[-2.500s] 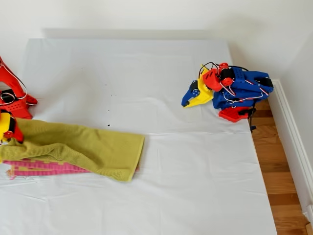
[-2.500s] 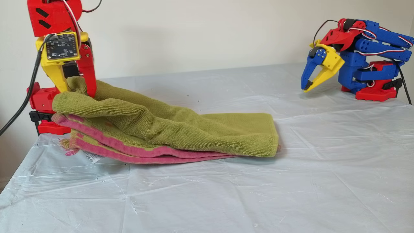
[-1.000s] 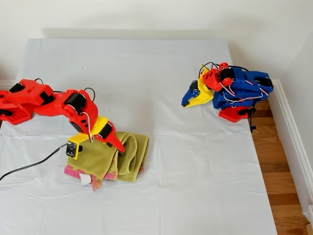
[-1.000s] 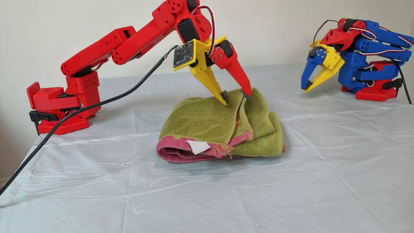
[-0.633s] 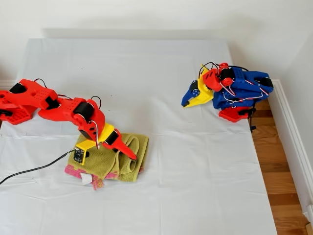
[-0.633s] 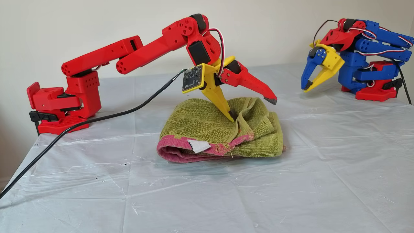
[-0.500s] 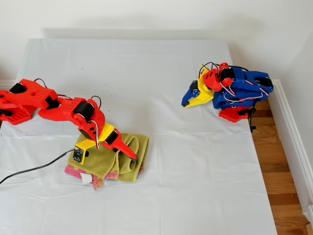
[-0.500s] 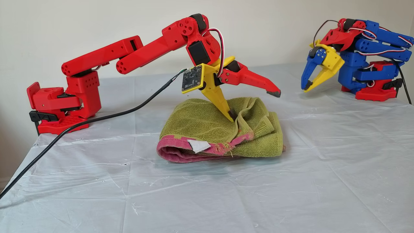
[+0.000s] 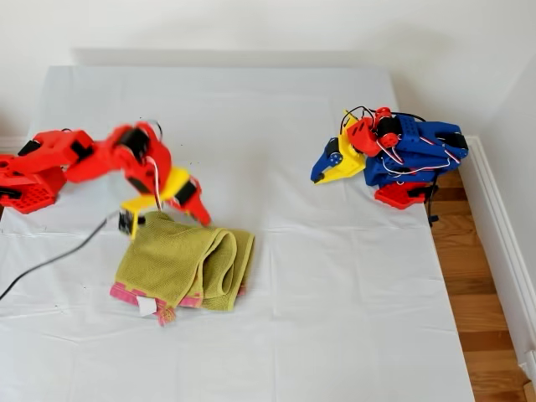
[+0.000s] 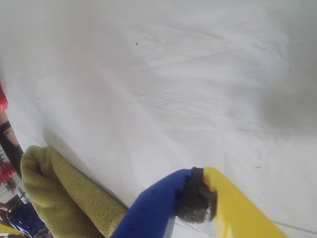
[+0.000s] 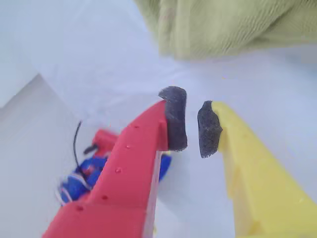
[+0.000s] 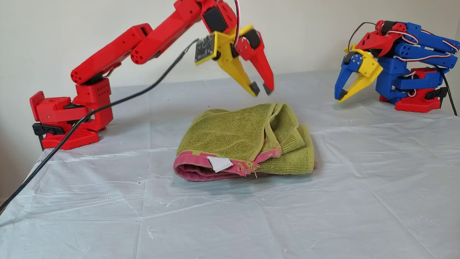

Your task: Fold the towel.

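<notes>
— What was the biggest thing in the scene?

— The surface, draped in a white plastic cloth that filled most of the exterior view, with a strip of wooden floor down that view's right edge.

— And the towel?

— The towel lay folded into a thick bundle in the lower left of the exterior view, and at the centre of the other view. Its long axis ran across the exterior view, left to right and tipped slightly. The stacked yellow-green folds faced the exterior view's right, and the pink hem with a white label sat at the lower left corner of the bundle there. Nothing was touching it.

— Where were the arms?

— My second arm, the red one, reached in from its base at the left edge of both off-arm views. My second gripper, red and yellow, hung in the air above the far edge of the towel, blurred in the exterior view. It gripped nothing, and its dark pads stood a narrow gap apart. My first arm, the blue one, sat folded up at the upper right of the exterior view, well apart from the towel.

— And its gripper?

— My first gripper, blue and yellow, pointed down toward the surface, tips close together and nothing between them. Its wrist view showed the pads meeting.
</notes>
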